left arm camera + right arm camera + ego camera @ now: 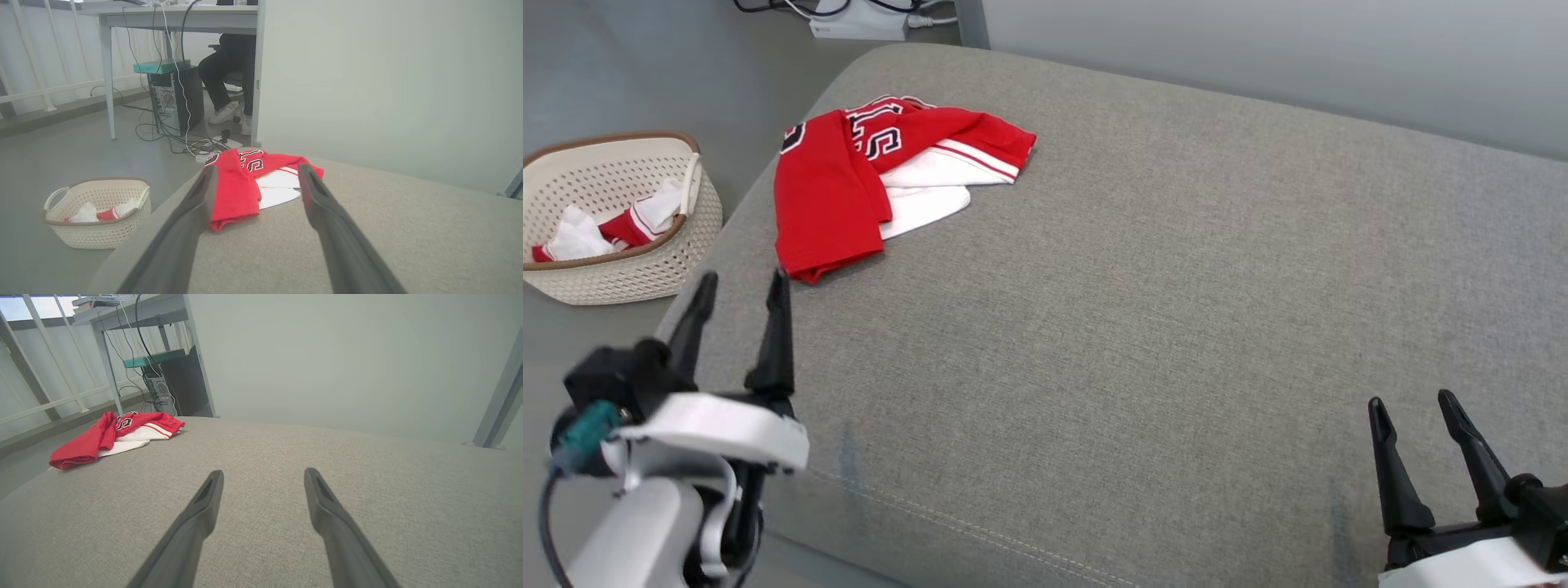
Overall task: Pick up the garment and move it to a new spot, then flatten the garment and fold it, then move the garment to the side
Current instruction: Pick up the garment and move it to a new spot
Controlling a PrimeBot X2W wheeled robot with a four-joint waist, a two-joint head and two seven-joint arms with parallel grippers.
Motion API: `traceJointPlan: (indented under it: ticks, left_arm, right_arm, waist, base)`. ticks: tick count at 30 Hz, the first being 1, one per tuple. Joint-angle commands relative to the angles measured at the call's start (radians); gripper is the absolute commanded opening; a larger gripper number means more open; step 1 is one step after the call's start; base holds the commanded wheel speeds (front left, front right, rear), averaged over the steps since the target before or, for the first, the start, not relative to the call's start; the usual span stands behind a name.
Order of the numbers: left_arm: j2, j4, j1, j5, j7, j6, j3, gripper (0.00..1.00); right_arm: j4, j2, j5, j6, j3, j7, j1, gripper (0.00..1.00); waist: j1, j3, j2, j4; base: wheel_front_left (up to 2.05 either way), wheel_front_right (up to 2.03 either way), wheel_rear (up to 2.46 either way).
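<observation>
The garment [849, 180] is a red and white jersey with black lettering, lying crumpled at the far left corner of the grey cushion [1143, 310]. It shows ahead in the left wrist view as the garment [235, 188] and far left in the right wrist view as the garment [102, 437]. My left gripper [742, 282] stands open near the cushion's left edge, a short way in front of the jersey's red hem, holding nothing. Low on the right, my right gripper [1413, 400] hovers open above bare cushion, far from the jersey. Own fingers frame the left gripper [255, 169] and right gripper [263, 473].
A cream woven basket [662, 269] with red and white clothes stands on the floor left of the cushion. Behind are a power strip [858, 26], cables, a desk with a computer tower [171, 98], and a seated person's legs [226, 81]. A pale wall backs the cushion.
</observation>
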Motion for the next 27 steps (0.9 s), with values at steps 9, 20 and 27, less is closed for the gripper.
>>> traceJointPlan:
  ticks: [9, 20, 27]
  left_arm:
    - [0.133, 0.151, -0.428, -0.111, 0.194, -0.133, 0.103, 1.00]
    - [0.221, 0.553, -0.727, -0.193, 0.353, -0.237, 0.144, 1.00]
    - [0.240, 0.776, -0.792, -0.229, 0.398, -0.274, 0.159, 1.00]
  right_arm:
    - [-0.085, -0.028, -0.012, 0.000, 0.017, 0.009, -0.083, 1.00]
    - [-0.123, -0.044, -0.015, 0.000, 0.035, 0.008, -0.152, 1.00]
    - [-0.143, -0.059, -0.015, 0.000, 0.045, 0.010, -0.180, 1.00]
  waist:
    - [0.0000, 0.139, 0.0000, -0.126]
    - [0.0000, 0.299, 0.0000, -0.263]
    - [0.0000, 0.374, 0.0000, -0.299]
  base:
    - [0.00, 0.00, 0.00]
    - [0.00, 0.00, 0.00]
    - [0.00, 0.00, 0.00]
